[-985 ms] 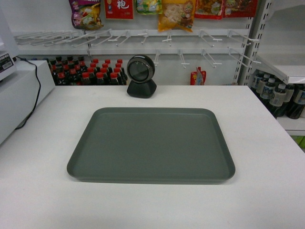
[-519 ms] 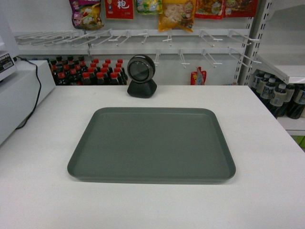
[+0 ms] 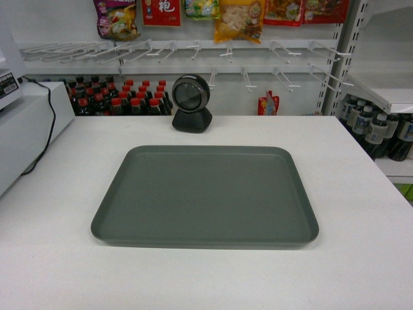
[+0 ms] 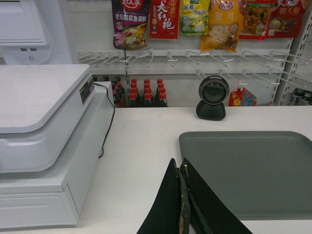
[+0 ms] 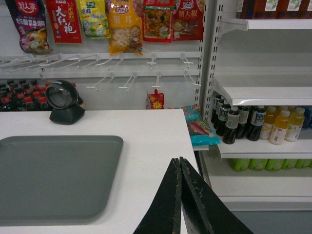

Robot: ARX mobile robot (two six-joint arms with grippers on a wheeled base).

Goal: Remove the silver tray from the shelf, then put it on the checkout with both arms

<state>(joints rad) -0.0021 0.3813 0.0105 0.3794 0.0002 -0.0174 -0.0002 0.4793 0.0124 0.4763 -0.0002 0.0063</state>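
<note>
Matte grey-green tray [image 3: 205,197], rounded corners.

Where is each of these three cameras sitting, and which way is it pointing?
Head: high on the robot, looking down at the tray on the counter; no robot parts show.
Left wrist: behind the left claw, shut, facing the register and the tray's left part.
Right wrist: behind the right claw, shut, facing the tray's right part and the shelf.
All share the tray and scanner.
</note>
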